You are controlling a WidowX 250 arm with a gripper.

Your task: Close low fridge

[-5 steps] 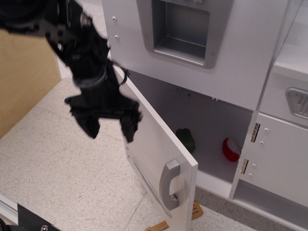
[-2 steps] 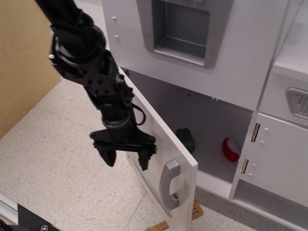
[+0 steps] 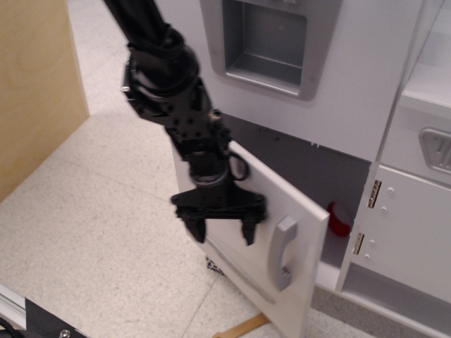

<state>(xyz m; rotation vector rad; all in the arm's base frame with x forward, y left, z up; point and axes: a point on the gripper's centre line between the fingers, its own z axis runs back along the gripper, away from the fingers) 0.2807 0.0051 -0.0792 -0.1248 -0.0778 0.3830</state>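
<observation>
Against the claw (image 3: 223, 229): low fridge (image 3: 282, 253) door.

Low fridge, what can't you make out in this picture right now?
- Interior: the door, swung partway shut, hides most of it; only a sliver of a red item shows.
- Door hinges: behind the arm.
- Contact between hand and door: unclear, motion blur.
- Door's bottom corner: cut off by the frame's lower edge.
</observation>
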